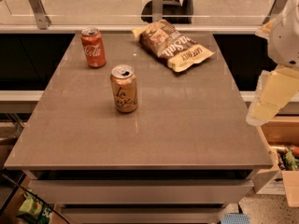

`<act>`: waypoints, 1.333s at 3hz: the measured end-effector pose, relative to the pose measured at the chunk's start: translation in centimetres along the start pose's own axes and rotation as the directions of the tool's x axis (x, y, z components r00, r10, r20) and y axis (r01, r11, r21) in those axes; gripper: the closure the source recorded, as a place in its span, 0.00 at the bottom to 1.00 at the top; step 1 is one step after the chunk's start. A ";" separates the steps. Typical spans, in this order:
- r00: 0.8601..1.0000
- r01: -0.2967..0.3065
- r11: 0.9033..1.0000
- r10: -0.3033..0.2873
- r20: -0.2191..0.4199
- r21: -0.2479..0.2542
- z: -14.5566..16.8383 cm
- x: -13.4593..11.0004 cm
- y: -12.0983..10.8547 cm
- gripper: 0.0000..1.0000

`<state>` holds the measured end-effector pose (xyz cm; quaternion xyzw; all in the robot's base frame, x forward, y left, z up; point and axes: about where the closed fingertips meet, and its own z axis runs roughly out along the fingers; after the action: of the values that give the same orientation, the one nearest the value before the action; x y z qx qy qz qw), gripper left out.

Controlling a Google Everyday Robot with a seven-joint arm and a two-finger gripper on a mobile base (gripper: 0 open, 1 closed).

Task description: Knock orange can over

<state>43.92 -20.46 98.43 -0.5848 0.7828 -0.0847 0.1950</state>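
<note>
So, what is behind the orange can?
Behind the orange can, apart from it, are an upright red can to the left and a chip bag lying to the right. The can hides a table patch. The pincer hangs beyond the table's right edge.

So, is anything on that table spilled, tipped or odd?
Nothing stands out. The pale orange aluminium can and the red Coca-Cola can stand upright, the brown chip bag lies flat near the far edge, and the gripper hangs right of the grey table.
</note>
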 end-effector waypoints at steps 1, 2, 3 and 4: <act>1.000 0.000 1.000 0.000 0.000 0.000 0.0 0.0 0.0 0.00; 0.999 -0.016 1.000 0.016 0.037 0.002 -0.3 -0.1 0.0 0.00; 0.993 -0.059 0.998 0.058 0.105 0.003 -0.2 -0.2 0.0 0.00; 0.976 -0.099 0.995 0.099 0.195 -0.011 0.1 -1.0 -0.2 0.00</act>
<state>44.36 -19.56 98.57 -0.5506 0.7882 -0.0165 0.2746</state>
